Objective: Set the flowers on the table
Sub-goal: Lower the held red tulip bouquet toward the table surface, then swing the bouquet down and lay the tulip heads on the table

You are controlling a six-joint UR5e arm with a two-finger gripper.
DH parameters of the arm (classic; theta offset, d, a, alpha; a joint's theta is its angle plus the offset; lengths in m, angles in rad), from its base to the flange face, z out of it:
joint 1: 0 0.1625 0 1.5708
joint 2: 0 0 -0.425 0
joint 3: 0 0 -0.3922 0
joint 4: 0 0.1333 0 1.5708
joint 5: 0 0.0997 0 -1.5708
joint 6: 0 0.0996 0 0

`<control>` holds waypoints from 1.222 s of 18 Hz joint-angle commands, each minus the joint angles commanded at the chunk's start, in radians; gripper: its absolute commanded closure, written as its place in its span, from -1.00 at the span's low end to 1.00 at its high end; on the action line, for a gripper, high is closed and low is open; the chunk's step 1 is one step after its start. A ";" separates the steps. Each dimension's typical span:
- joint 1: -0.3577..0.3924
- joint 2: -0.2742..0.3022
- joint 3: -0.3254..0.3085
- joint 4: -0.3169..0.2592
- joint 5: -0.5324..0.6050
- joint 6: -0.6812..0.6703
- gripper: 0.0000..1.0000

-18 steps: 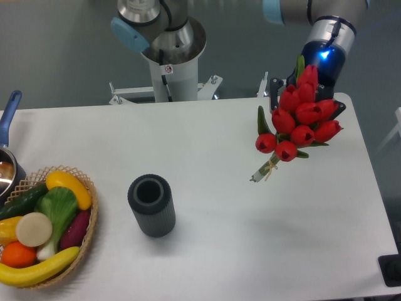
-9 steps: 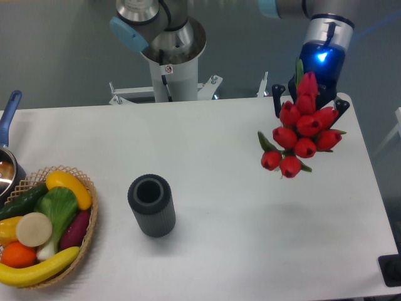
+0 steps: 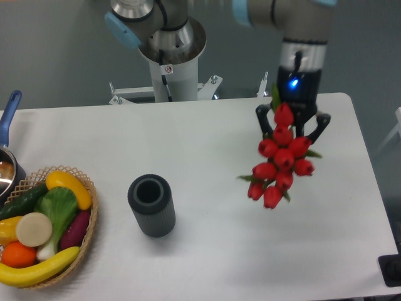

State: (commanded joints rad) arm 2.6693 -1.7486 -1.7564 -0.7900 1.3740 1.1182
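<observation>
The flowers (image 3: 279, 160), a bunch of red tulips with a few green leaf tips, hang in the air above the right half of the white table (image 3: 207, 144). Their heads point down and toward the front. The stems are hidden behind the blooms. My gripper (image 3: 291, 130) comes down from above at the top of the bunch, and its two dark fingers (image 3: 262, 119) show on either side of the upper tulips. It is shut on the flowers. A blue light glows on the wrist above it.
A dark grey ribbed cylinder (image 3: 151, 205) stands upright left of centre. A wicker basket (image 3: 94, 216) of fruit and vegetables sits at the front left, with a blue-handled pot (image 3: 7, 164) behind it. The arm's base (image 3: 169, 56) is at the back.
The arm has come down a little and turned, carrying the flowers with it. The bunch has turned so the heads face down and forward, and the stem ends no longer show.
</observation>
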 joint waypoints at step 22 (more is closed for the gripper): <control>-0.127 -0.316 0.055 0.003 0.332 0.045 -0.21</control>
State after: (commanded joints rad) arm 2.5418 -2.0647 -1.7012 -0.7869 1.7058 1.1627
